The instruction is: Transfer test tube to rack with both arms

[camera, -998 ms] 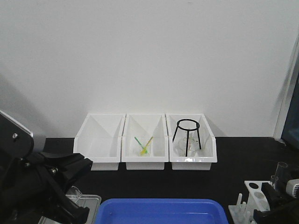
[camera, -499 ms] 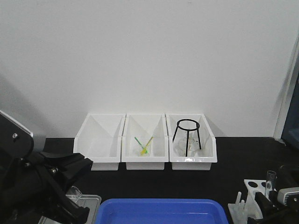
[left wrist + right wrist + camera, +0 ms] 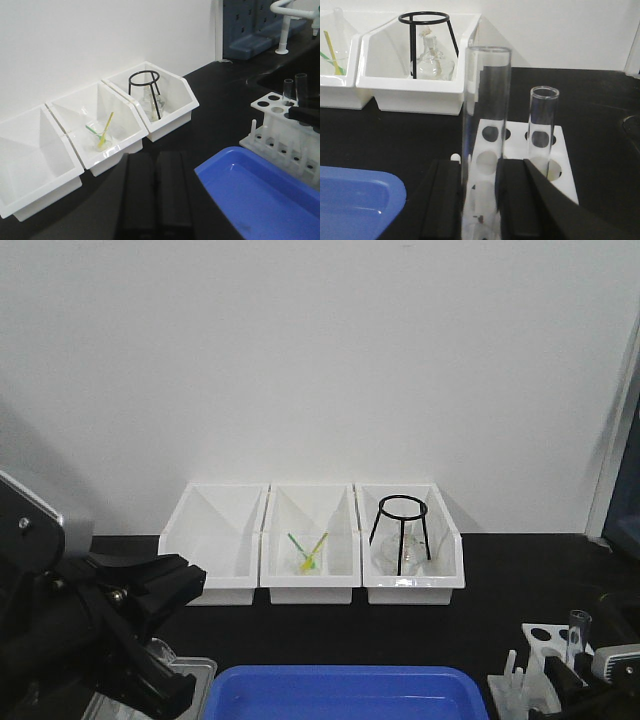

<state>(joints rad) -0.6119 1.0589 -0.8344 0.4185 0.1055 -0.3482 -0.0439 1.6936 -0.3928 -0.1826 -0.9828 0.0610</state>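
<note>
Slim clear glass test tube (image 3: 486,100) is held upright, clamped in the right hand (image 3: 479,200), at the white holed plastic rack (image 3: 514,147). The left hand (image 3: 156,160) is closed on nothing. Risk: if misaligned, tube could be jammed against rack and cracked.

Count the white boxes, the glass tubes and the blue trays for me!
White boxes: 3
Glass tubes: 2
Blue trays: 1
Total: 6

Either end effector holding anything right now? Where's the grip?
Right end effector holds the test tube upright, gripped on its lower body, well below the open rim. Left end effector holds nothing.
</note>
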